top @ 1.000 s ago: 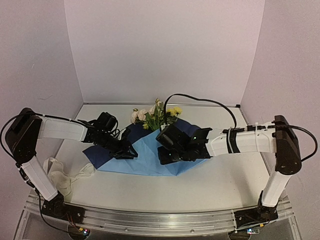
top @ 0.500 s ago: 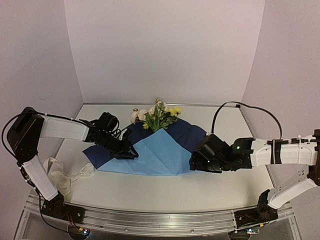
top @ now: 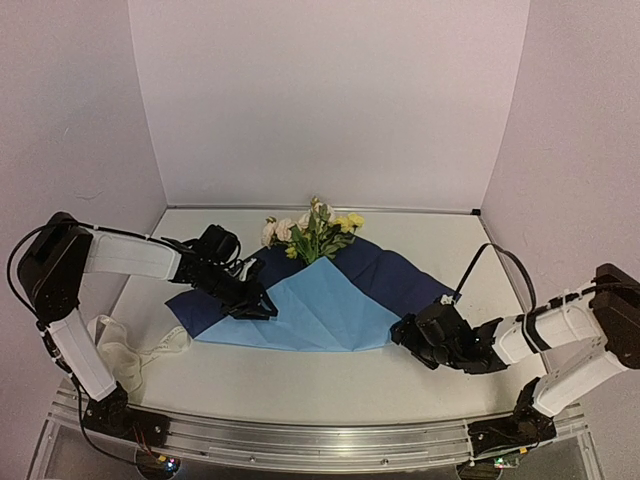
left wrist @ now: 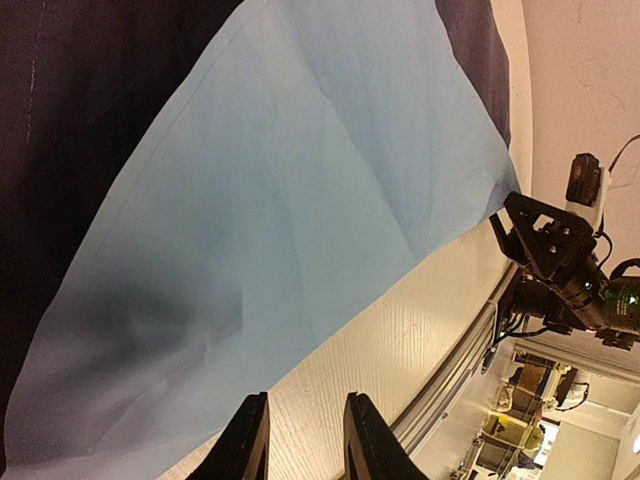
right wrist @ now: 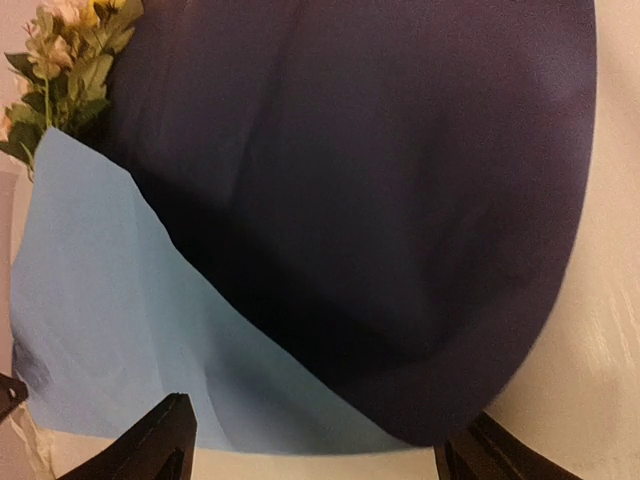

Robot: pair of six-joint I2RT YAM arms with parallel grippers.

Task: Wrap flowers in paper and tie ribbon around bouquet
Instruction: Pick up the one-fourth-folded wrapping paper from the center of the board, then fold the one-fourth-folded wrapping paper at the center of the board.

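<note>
The paper (top: 320, 315) lies on the table folded, a light-blue flap over its dark-blue side (top: 385, 270). The flowers (top: 315, 232) stick out at its far edge, stems hidden under the fold. My left gripper (top: 264, 306) rests low at the flap's left edge. In the left wrist view its fingers (left wrist: 250, 440) stand narrowly apart over bare table, beside the paper (left wrist: 300, 200). My right gripper (top: 405, 332) is open and empty just off the paper's near right corner, facing the paper (right wrist: 90, 300) and flowers (right wrist: 70, 50). The ribbon (top: 125, 352) lies loose at the front left.
White walls close the table at the back and on both sides. A metal rail (top: 320, 440) with the arm bases runs along the near edge. The right arm's cable (top: 495, 262) loops above the table's right part.
My right gripper opened, let go of the paper and drew back to the right and toward the front. The flap now lies flat. The left arm has held still.
</note>
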